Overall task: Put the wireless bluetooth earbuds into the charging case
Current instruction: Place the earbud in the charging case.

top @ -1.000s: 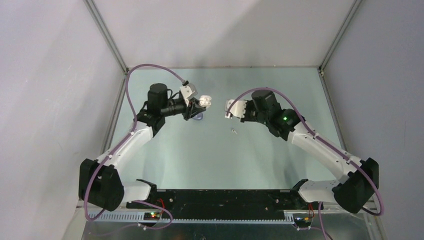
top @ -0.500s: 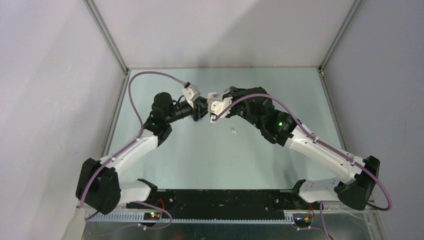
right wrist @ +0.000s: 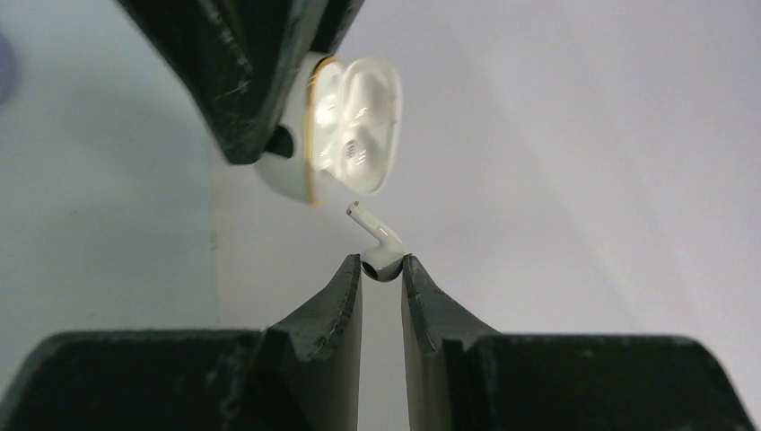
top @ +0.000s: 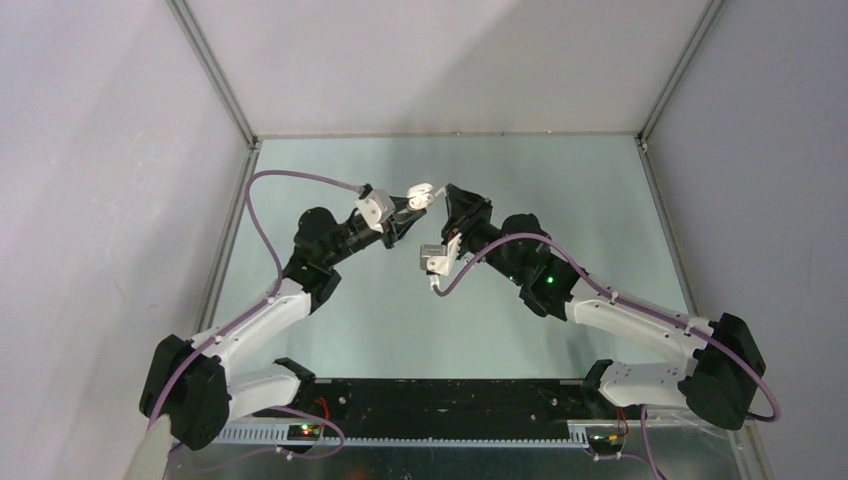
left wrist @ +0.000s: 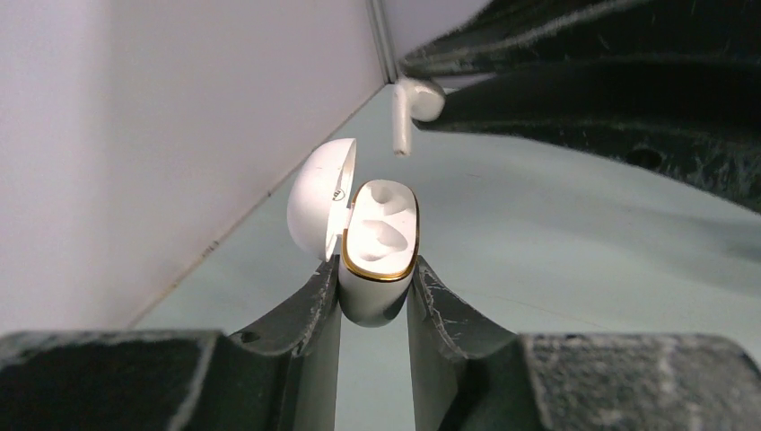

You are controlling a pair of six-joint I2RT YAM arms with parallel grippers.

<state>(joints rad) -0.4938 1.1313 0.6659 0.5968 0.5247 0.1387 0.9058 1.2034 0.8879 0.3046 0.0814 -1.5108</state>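
Observation:
My left gripper (left wrist: 375, 269) is shut on the lower body of a white charging case (left wrist: 379, 241) with a gold rim. Its lid (left wrist: 319, 208) is open and both sockets look empty. My right gripper (right wrist: 382, 262) is shut on a white earbud (right wrist: 380, 248) by its head, with the short stem pointing at the case (right wrist: 352, 126). The earbud (left wrist: 408, 106) hangs just above and beyond the open case, apart from it. In the top view both grippers meet above the middle of the table, left (top: 408, 203) and right (top: 441, 203). The other earbud lies on the table, partly hidden.
The pale green table (top: 560, 180) is walled by grey panels on three sides. A pale purple blur (right wrist: 4, 67) lies on the table at the left edge of the right wrist view. The right arm (top: 540, 275) crosses the table's middle.
Both arms have swung toward each other. The right gripper moved left with the earbud, up to the case. The left gripper moved right and up with the case.

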